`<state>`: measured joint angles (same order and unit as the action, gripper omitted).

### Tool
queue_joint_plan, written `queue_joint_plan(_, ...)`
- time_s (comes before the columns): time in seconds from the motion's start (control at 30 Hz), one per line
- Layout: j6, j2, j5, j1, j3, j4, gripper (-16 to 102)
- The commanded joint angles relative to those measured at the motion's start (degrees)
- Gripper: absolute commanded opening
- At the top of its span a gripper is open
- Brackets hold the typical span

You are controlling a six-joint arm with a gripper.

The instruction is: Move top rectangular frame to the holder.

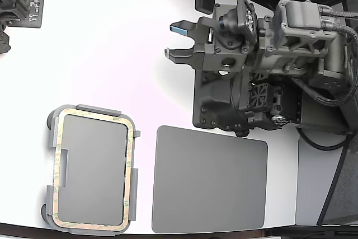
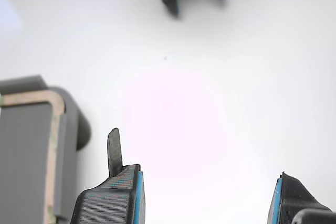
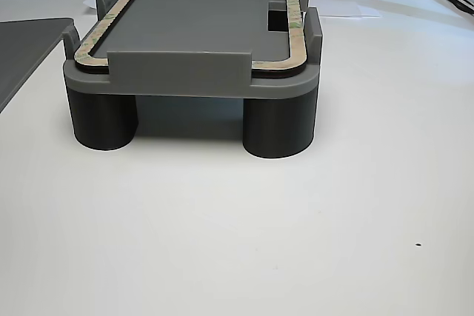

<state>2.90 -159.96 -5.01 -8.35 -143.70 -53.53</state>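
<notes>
The white desk is carrying everything. The dark grey mat is lying flat along its near edge, just beside the holder, which is standing on stubby legs toward the near corner on the exterior view's left. The top rectangular frame is sitting inside the holder's raised tabs, which seem to be keeping it from sliding. The gripper is hanging well apart from it, jaws spread and holding nothing.

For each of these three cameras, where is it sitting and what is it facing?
Exterior view: overhead, looking down on the table, frame, mat, arm and open gripper.
Wrist view: rides the wrist, facing the table past its fingertips.
Other view: low, table level, facing the holder; no arm shows.
All three share the frame.
</notes>
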Motion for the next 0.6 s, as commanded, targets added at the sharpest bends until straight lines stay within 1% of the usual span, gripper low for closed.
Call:
queue_joint_plan(0.0, 0.4, -8.9, 1.8, 0.6, -7.1, -2.1, 98)
queue_joint_plan(0.03, 0.3, -9.3, 1.1, 0.4, -7.3, -2.1, 100)
queue_joint_plan(0.07, 0.3, -9.4, 1.4, 0.3, -6.9, -3.2, 100)
queue_joint_plan(0.1, -0.2, -9.4, 0.5, 0.5, -7.1, -2.7, 100)
queue_joint_plan(0.17, -0.3, -9.4, 0.6, 0.5, -7.3, -2.2, 100)
queue_joint_plan(0.3, 1.5, -9.4, 3.3, 0.5, -7.4, -1.9, 100)
queue_joint_plan(0.57, 1.6, -9.4, 3.4, 0.5, -7.4, -1.9, 100)
